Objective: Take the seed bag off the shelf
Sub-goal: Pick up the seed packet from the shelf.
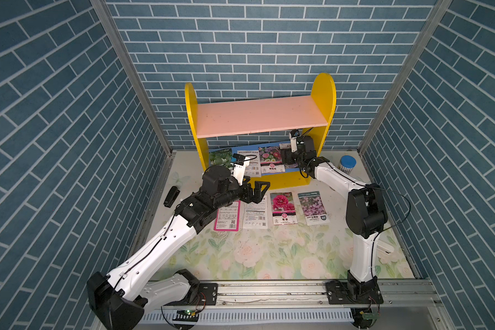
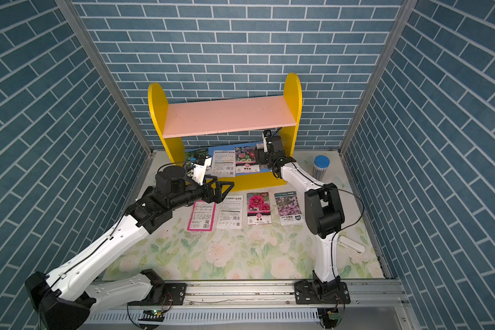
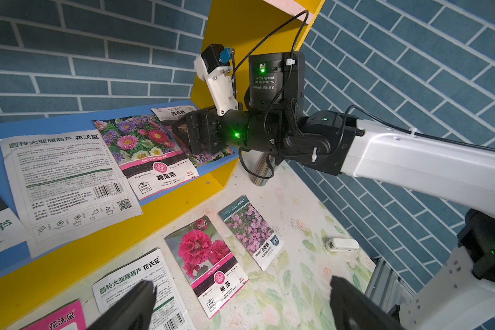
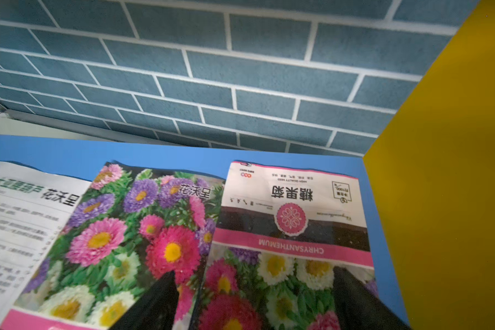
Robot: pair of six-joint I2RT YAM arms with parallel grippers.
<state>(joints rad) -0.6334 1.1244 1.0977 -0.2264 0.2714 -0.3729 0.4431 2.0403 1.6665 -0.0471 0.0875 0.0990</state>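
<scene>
Seed bag [image 4: 292,228] marked "CHRYSANTHEMUM" lies on the shelf [image 4: 183,154] beneath the right tool [image 4: 253,273], jaws wide, empty; left tool [image 3: 242,283] likewise.

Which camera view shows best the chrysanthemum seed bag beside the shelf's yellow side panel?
The right wrist view: the chrysanthemum seed bag lies large, label readable, on the blue lower board under the open right gripper. In the left wrist view the gripper covers its middle; both top views show it small and mostly hidden.

Under the shelf's [image 1: 280,180] pink board [image 1: 260,115] you get a low gap, open in front; the side panel [image 1: 323,97] stands just beside your right pincer [image 1: 285,156].
</scene>
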